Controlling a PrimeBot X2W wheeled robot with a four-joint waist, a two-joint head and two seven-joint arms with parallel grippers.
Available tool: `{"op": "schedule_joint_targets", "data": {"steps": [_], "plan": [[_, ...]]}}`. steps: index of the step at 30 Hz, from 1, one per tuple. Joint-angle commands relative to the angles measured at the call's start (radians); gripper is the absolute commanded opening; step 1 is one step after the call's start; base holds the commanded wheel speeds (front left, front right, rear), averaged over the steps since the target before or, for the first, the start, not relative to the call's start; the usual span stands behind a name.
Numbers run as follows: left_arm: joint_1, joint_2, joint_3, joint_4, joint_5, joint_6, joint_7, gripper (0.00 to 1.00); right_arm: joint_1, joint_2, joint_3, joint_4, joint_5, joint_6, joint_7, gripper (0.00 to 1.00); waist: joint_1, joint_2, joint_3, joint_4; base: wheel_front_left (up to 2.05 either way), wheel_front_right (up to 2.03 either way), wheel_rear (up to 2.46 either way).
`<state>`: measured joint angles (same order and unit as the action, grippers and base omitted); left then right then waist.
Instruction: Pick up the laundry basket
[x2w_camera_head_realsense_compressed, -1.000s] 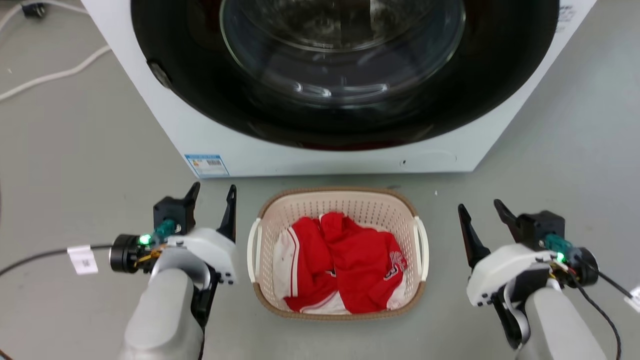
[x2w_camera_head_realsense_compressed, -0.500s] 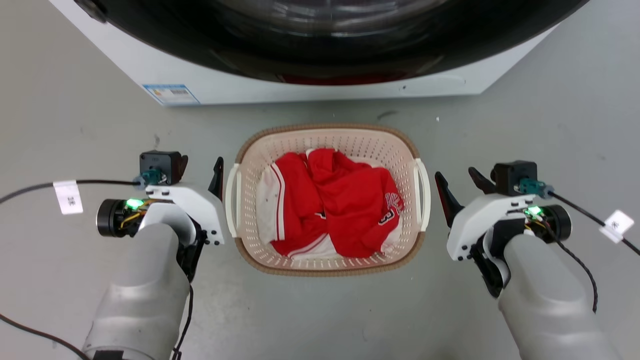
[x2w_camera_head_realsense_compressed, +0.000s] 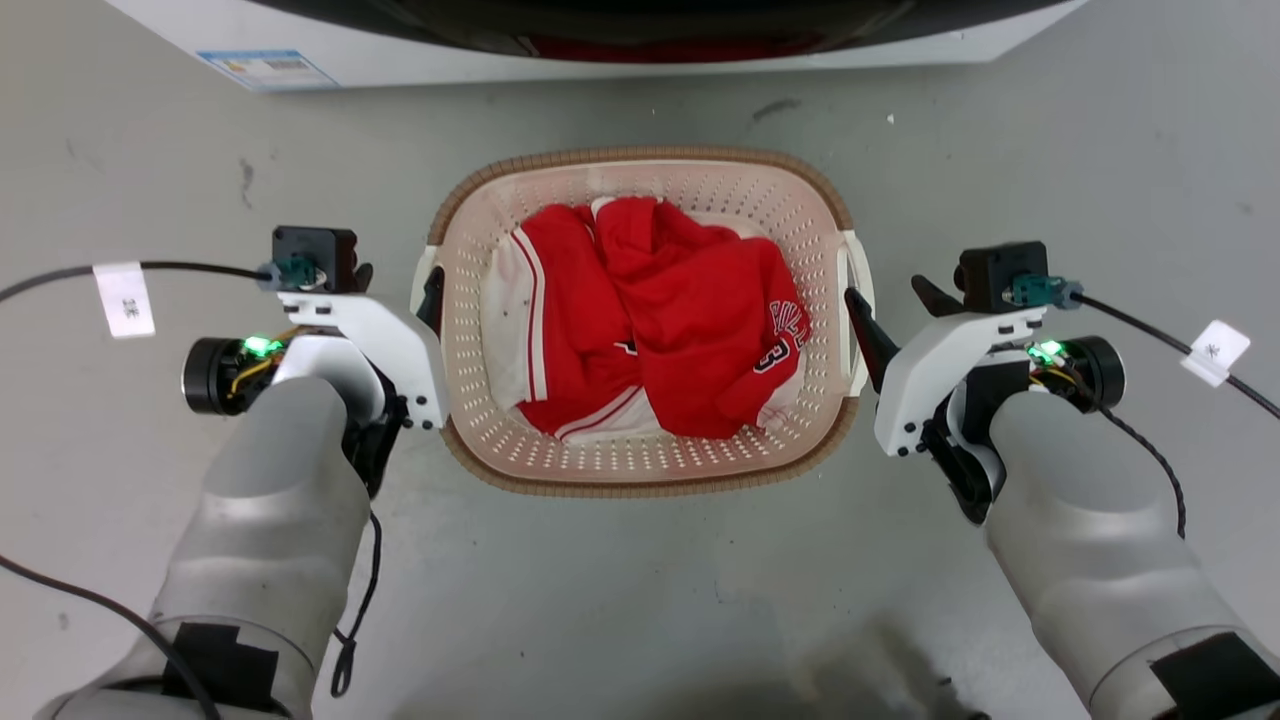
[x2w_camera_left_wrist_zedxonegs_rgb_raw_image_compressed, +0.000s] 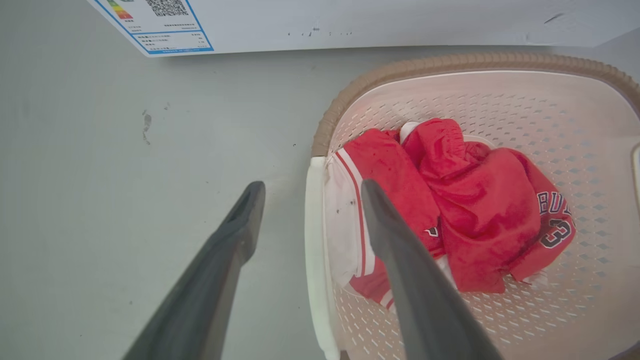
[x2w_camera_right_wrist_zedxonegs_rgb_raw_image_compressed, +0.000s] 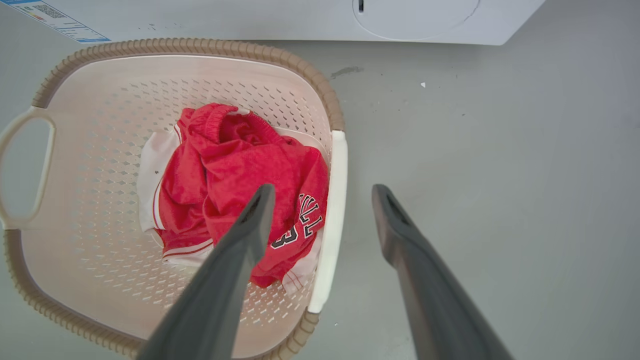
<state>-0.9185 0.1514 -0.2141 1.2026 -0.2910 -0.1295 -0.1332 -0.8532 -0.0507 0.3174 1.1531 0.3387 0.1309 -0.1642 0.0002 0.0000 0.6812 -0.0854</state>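
The laundry basket (x2w_camera_head_realsense_compressed: 640, 488) stands on the grey floor in front of the washing machine, cream with a brown woven rim, holding red and white clothes (x2w_camera_head_realsense_compressed: 690, 320). My left gripper (x2w_camera_head_realsense_compressed: 397, 282) is open at the basket's left side. In the left wrist view the left gripper (x2w_camera_left_wrist_zedxonegs_rgb_raw_image_compressed: 312, 186) has the white left handle (x2w_camera_left_wrist_zedxonegs_rgb_raw_image_compressed: 315, 260) showing between its fingers. My right gripper (x2w_camera_head_realsense_compressed: 884, 292) is open at the right side. The right wrist view shows the right gripper (x2w_camera_right_wrist_zedxonegs_rgb_raw_image_compressed: 324, 190) spread either side of the white right handle (x2w_camera_right_wrist_zedxonegs_rgb_raw_image_compressed: 331, 215). Neither gripper is closed on anything.
The washing machine's white base (x2w_camera_head_realsense_compressed: 420, 68) with a blue-edged label (x2w_camera_head_realsense_compressed: 265, 68) runs along the top, just beyond the basket. Cables with white tags (x2w_camera_head_realsense_compressed: 122, 300) trail from both wrists over the floor.
The camera has tilted down, so the machine has slid up the picture and the basket looks larger. Both grippers have closed in from beside the basket to its side handles.
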Motion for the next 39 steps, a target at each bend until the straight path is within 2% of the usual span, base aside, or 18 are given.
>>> {"op": "schedule_joint_targets", "data": {"steps": [1,21,22,23,24,25,26,39], "plan": [[-0.023,0.01,-0.01,0.005,-0.01,-0.001,0.006,1.0,-0.027,0.001,0.013,0.014,0.015,0.0,0.003,1.0,-0.0002,0.0,0.035,-0.004,0.0,0.0,0.0],[-0.117,0.03,-0.115,0.038,-0.13,-0.001,0.045,1.0,-0.142,0.001,0.181,0.077,0.154,0.0,0.053,1.0,-0.0002,0.0,0.17,-0.014,0.0,0.0,0.0],[-0.118,0.03,-0.121,0.039,-0.136,-0.001,0.047,1.0,-0.142,0.001,0.188,0.077,0.164,0.0,0.056,0.85,-0.0002,0.0,0.173,-0.014,0.0,0.0,0.0],[-0.12,0.03,-0.125,0.039,-0.14,-0.001,0.048,1.0,-0.145,0.001,0.193,0.077,0.172,0.0,0.057,0.49,-0.0002,0.0,0.176,-0.014,0.0,0.0,0.0],[-0.12,0.024,-0.131,0.037,-0.153,-0.001,0.056,1.0,-0.148,0.001,0.2,0.078,0.179,0.0,0.057,0.27,-0.0002,0.0,0.178,-0.015,0.0,0.0,0.0],[-0.121,0.022,-0.139,0.035,-0.158,-0.001,0.062,0.29,-0.149,0.001,0.206,0.079,0.187,0.0,0.061,0.0,-0.0002,0.0,0.18,-0.015,0.0,0.0,0.0],[-0.122,0.025,-0.146,0.031,-0.164,-0.001,0.064,0.0,-0.149,0.001,0.215,0.076,0.197,0.0,0.062,0.0,-0.0002,0.0,0.181,-0.014,0.0,0.0,0.0],[-0.096,0.038,-0.237,0.018,-0.249,-0.001,0.101,0.0,-0.145,0.003,0.307,0.074,0.273,0.0,0.066,0.0,-0.0002,0.0,0.15,-0.019,0.0,0.0,0.0]]}}
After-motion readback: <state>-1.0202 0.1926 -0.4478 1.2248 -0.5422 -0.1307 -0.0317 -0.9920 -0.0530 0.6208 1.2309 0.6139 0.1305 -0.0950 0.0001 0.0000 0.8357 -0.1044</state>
